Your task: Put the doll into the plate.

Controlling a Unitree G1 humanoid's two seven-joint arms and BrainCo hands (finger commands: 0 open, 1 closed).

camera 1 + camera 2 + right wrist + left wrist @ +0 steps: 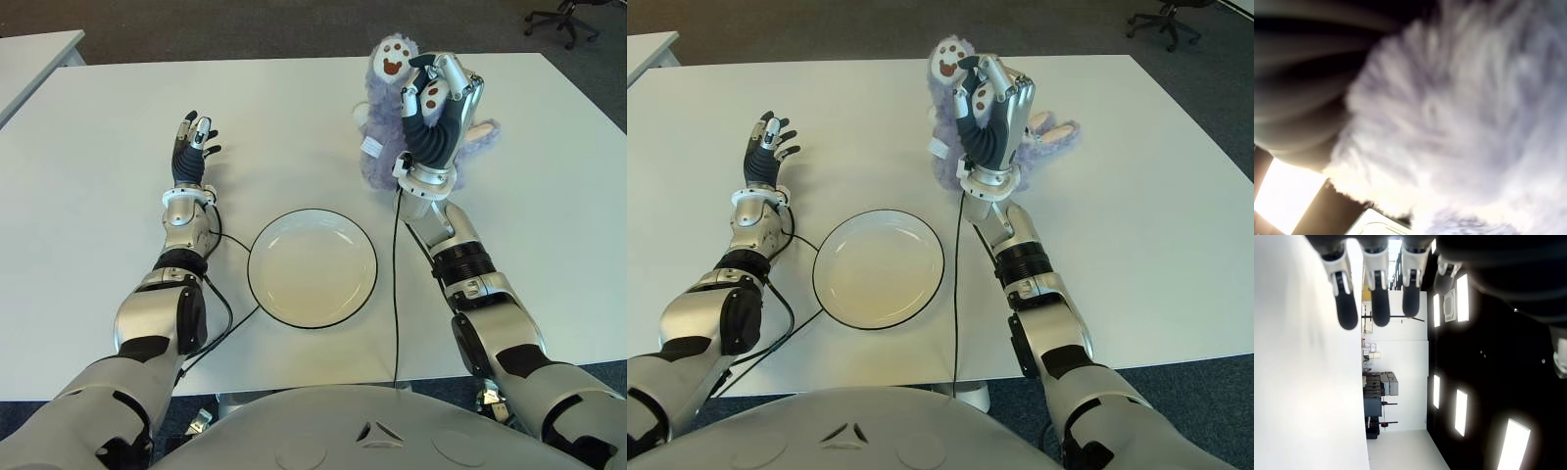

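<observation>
Right hand [438, 103] up at the far side of the table [88, 215], fingers [431, 95] wrapped round the purple plush doll [384, 137], fur filling most of the right wrist view and pressed against the palm. Doll held roughly upright, long axis running top to bottom, one paw sole with its brown pads turned up toward the camera at the top, a white tag showing at its left flank, a leg or arm trailing off to the right behind the hand. Hard to tell whether the doll's lower end is off the table or brushing it. White plate [272, 305] with its dark rim sitting empty, nearer the robot's body and to the left of the doll, well apart from it, roughly on the robot's midline. So the line that matters: from the grasp, down toward the body and leftward to reach the plate's middle. Probably a carry with the doll kept clear of the plate's rim, then a release over the centre, the trailing limb the likeliest part to hang over the edge. Black cable [396, 294] running along the right forearm, between arm and plate. Left hand [192, 145] out to the left of the plate, fingers spread loosely and holding nothing, farther from the doll than the right and not involved.
</observation>
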